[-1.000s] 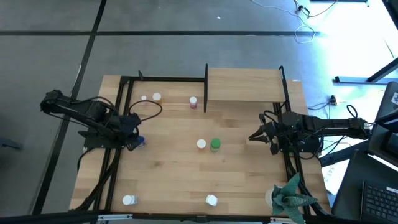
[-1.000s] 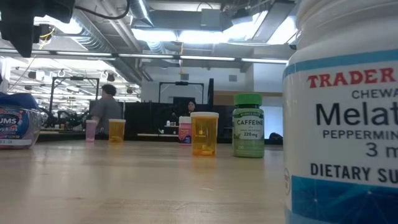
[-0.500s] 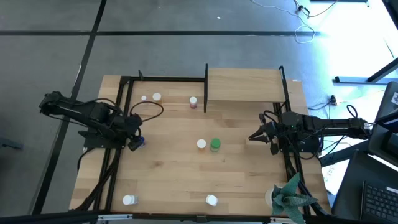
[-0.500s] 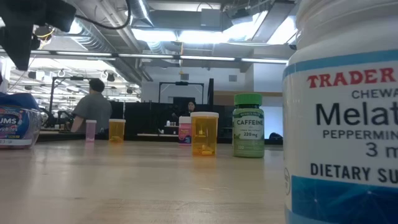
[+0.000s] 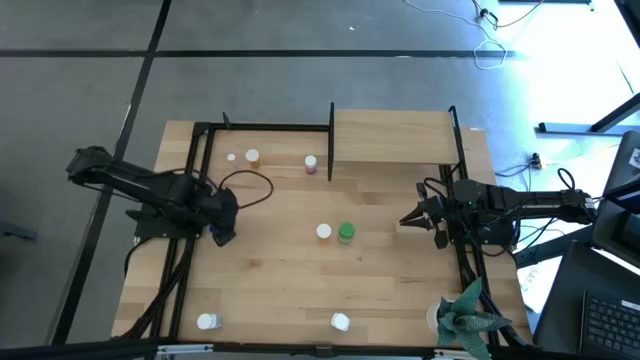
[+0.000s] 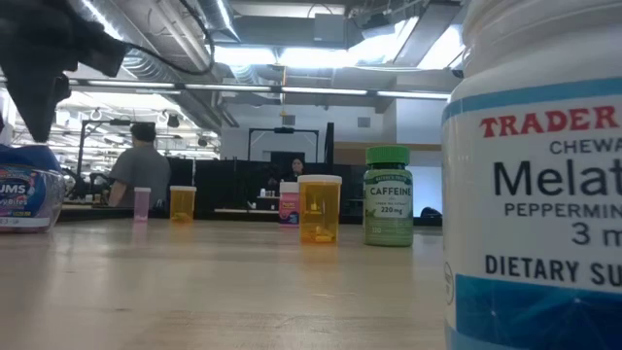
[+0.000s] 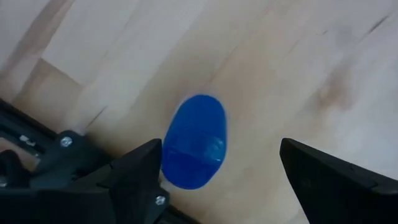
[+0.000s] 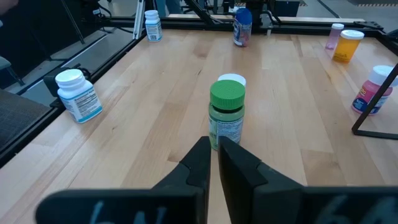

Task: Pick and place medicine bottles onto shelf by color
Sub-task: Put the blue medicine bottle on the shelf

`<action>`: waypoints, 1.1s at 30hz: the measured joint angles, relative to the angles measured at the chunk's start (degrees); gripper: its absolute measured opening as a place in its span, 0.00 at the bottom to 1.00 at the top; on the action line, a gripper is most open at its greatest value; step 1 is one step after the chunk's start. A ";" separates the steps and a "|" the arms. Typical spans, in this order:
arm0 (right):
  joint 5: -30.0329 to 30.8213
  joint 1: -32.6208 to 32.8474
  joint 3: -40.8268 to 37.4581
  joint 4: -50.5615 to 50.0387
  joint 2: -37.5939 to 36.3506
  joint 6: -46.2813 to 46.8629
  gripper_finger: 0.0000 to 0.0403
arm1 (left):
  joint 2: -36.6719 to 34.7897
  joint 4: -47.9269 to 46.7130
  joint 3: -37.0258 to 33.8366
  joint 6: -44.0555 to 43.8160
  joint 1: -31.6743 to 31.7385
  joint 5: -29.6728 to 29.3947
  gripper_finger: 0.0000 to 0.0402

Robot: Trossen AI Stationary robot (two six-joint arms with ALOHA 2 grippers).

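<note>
Nearest bottles: two white bottles (image 5: pixel 206 321) and (image 5: pixel 340 321) stand at the near edge of the counter (image 5: pixel 280 280), untouched.
Left end effector (image 7: pixel 217 158): fingers wide apart, hovering directly over the blue-capped bottle (image 7: pixel 194 141) at the counter's left side; nothing is held.
Step in hand: the reach for the blue bottle, as I judge it; the cap shows between the two fingers but nearer to one of them (no contact is visible).
Next move: it calls for lowering around the bottle, centring it, then closing.
Middle: a green-capped bottle (image 5: pixel 346 233) and an orange bottle (image 5: pixel 324 232) with a white cap stand just beside each other.
Right end effector (image 8: pixel 213 155): fingers together and empty, waiting at the right side, pointing toward the green bottle.
Far: a pink bottle (image 5: pixel 311 164) and two small bottles (image 5: pixel 242 157) stand near the back.
Shelf (image 5: pixel 392 135): at the far right of the counter; its board carries no bottle yet, so sorting seems hardly begun.
</note>
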 joint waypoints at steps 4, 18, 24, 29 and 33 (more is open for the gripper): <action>0.00 -0.02 0.00 0.00 0.00 -0.03 0.09 | 2.71 0.11 0.00 0.78 0.00 0.00 0.80; 0.00 0.00 0.02 -0.01 0.00 -0.11 0.09 | 12.76 0.59 0.00 2.37 -0.02 1.54 0.80; 0.00 0.00 0.01 -0.01 0.00 -0.12 0.09 | 15.02 1.60 0.00 2.39 -0.02 1.53 0.80; 0.00 -0.01 0.02 -0.01 0.00 -0.11 0.09 | 15.77 1.58 0.00 3.60 -0.15 0.21 0.80; 0.00 -0.01 0.02 -0.01 0.00 -0.10 0.09 | 15.77 1.66 0.00 4.93 -0.71 -4.17 0.80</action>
